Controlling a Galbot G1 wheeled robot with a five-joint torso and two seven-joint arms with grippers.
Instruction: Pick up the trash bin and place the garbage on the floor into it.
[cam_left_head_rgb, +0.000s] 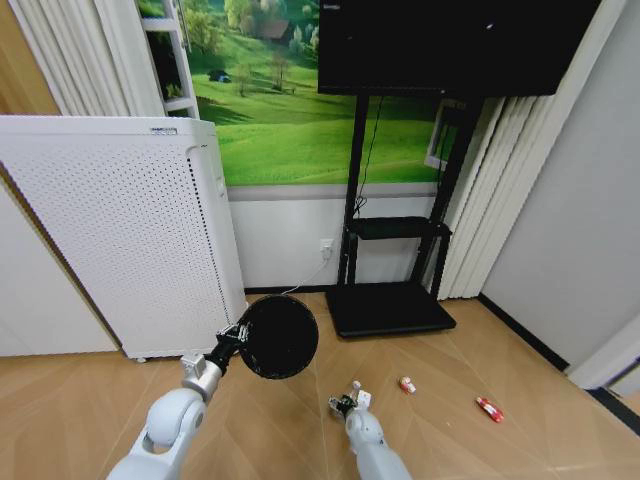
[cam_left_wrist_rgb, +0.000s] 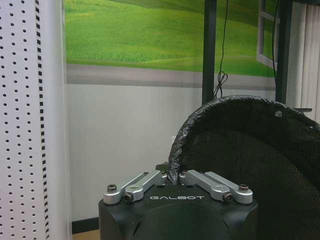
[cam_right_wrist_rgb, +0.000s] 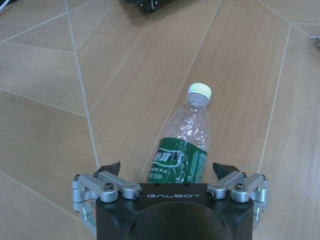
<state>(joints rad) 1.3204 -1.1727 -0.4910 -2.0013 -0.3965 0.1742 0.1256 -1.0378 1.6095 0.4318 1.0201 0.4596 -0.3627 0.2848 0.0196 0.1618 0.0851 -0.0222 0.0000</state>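
Observation:
My left gripper (cam_left_wrist_rgb: 173, 176) is shut on the rim of the black trash bin (cam_left_wrist_rgb: 250, 165). It holds the trash bin (cam_left_head_rgb: 278, 337) off the floor, tipped so that its dark mouth faces me. My right gripper (cam_right_wrist_rgb: 166, 167) is low over the parquet floor (cam_right_wrist_rgb: 50, 115) and open. Its fingers stand either side of the label end of a clear bottle (cam_right_wrist_rgb: 183, 142) with a green label and white cap, which lies on the floor. In the head view the right gripper (cam_left_head_rgb: 345, 404) is just right of the bin. Two small red-and-white items (cam_left_head_rgb: 407, 385) (cam_left_head_rgb: 489, 409) lie further right.
A tall white perforated appliance (cam_left_head_rgb: 120, 230) stands against the wall at the left, close behind the bin. A black TV stand (cam_left_head_rgb: 390, 310) with a flat base stands at the centre back. A black skirting strip (cam_left_head_rgb: 520, 332) runs along the right wall.

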